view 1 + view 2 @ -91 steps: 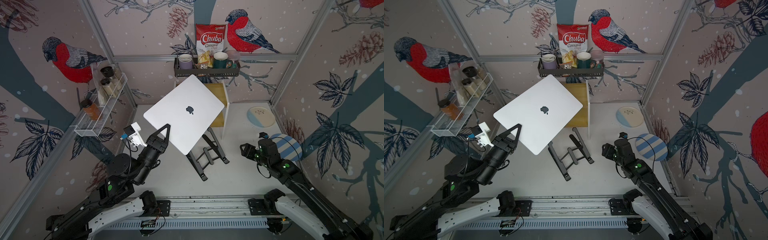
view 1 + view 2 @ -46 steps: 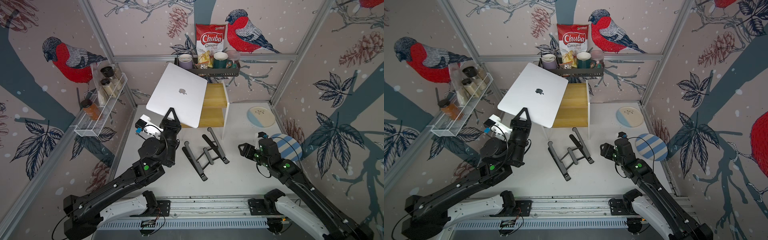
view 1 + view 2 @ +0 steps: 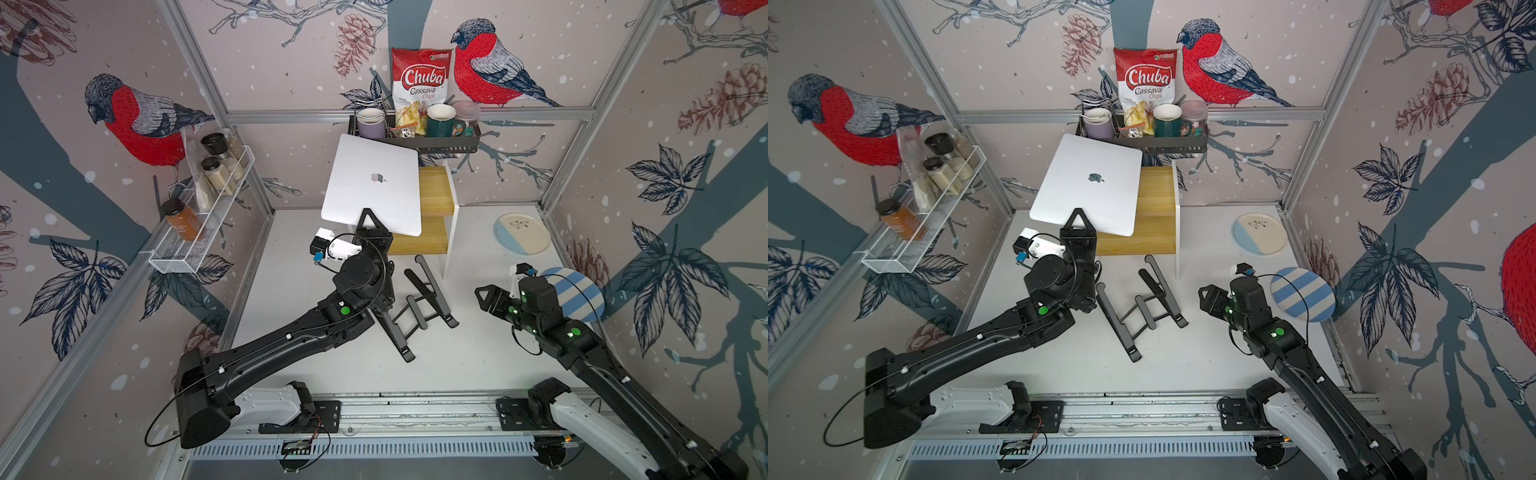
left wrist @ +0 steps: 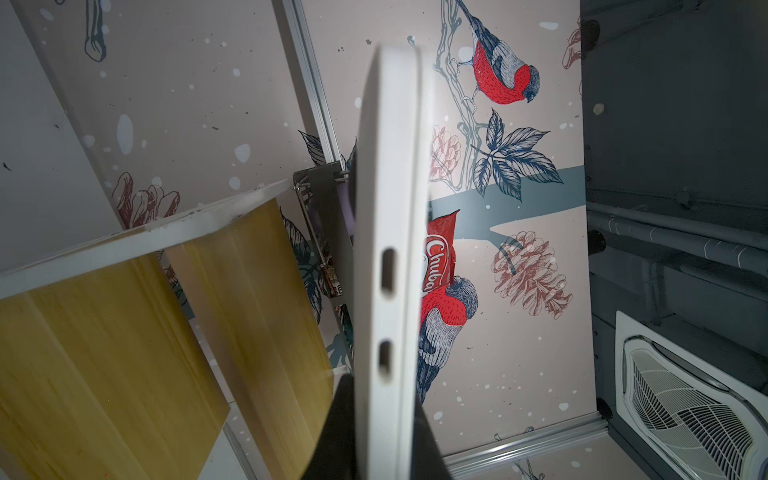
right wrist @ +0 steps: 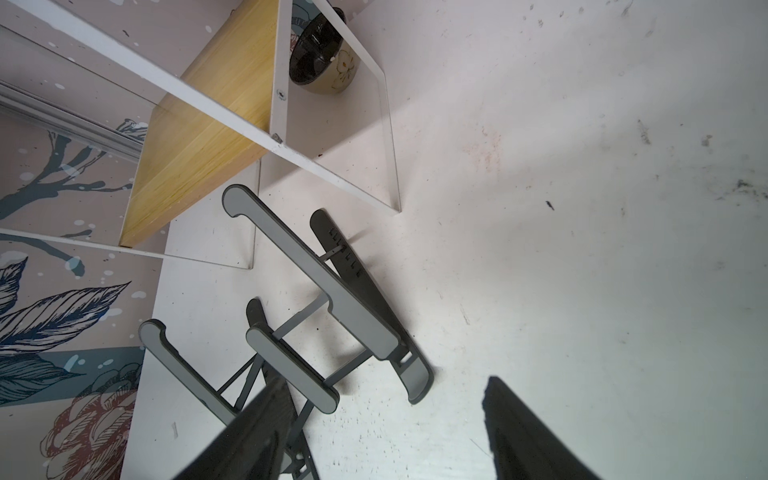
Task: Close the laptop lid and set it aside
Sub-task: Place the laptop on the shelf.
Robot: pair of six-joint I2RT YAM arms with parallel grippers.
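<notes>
my left gripper [image 3: 365, 216] is clamped tight on the near edge of the laptop [image 3: 374, 183], one finger above the lid and one below. the laptop is closed and up in the air, off the black folding stand [image 3: 419, 307], which lies bare on the white table [image 3: 324, 374]. in both top views the laptop lid [image 3: 1092, 187] faces up with its apple logo showing. the laptop is tilted and hangs over the left part of the wooden shelf [image 3: 432, 195], its far edge close under the black wall rack [image 3: 440, 143]. i cannot tell whether it touches either one.

in my left wrist view the laptop [image 4: 390, 208] is seen edge on, with two small ports in its side and the lid flat against the base, and my dark fingers [image 4: 336, 432] sit on either side of it.

my right gripper [image 3: 484, 297] is spread wide and grasps nothing. it hangs over the table just to the right of the stand. in the right wrist view both fingers [image 5: 528, 440] stand well apart, with the stand [image 5: 316, 299] ahead of them.
</notes>
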